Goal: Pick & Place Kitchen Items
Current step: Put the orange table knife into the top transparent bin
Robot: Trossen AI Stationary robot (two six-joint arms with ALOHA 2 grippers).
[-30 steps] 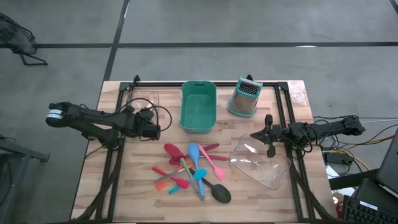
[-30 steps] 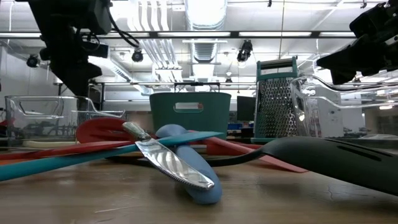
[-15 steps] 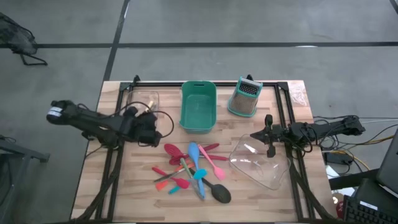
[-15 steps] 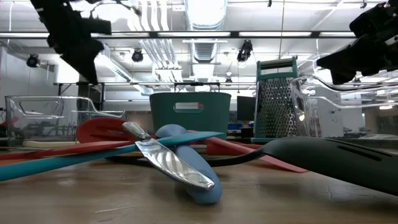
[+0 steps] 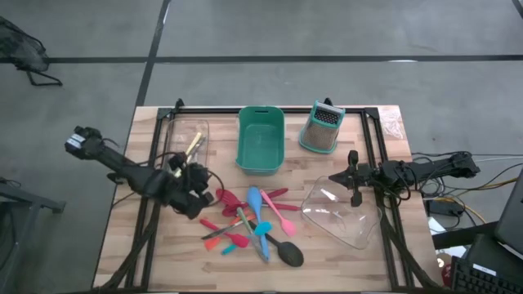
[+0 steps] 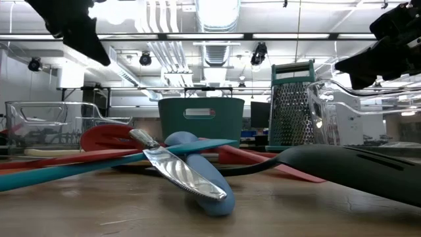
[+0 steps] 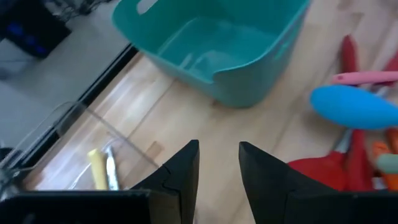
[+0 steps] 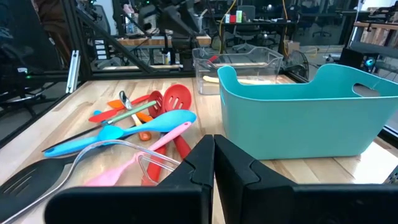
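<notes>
Left tool (image 7: pixel 217 163) part open, empty, above table beside utensil pile (image 5: pixel 253 224); right tool (image 8: pixel 214 155) closed, empty.

The wooden counter (image 5: pixel 176 253) holds many things. At the back, in the middle, stands a teal bin (image 5: pixel 261 140). Beside it, toward the right, stands a metal grater (image 5: pixel 320 128). A clear box (image 5: pixel 187 137) sits at the back left with thin yellow tools in it. Another clear box (image 5: pixel 343 214) lies tipped at the front right. In the middle front lies a pile of spoons and spatulas (image 5: pixel 252 222), red, pink, blue, orange and black, crossing each other.
</notes>
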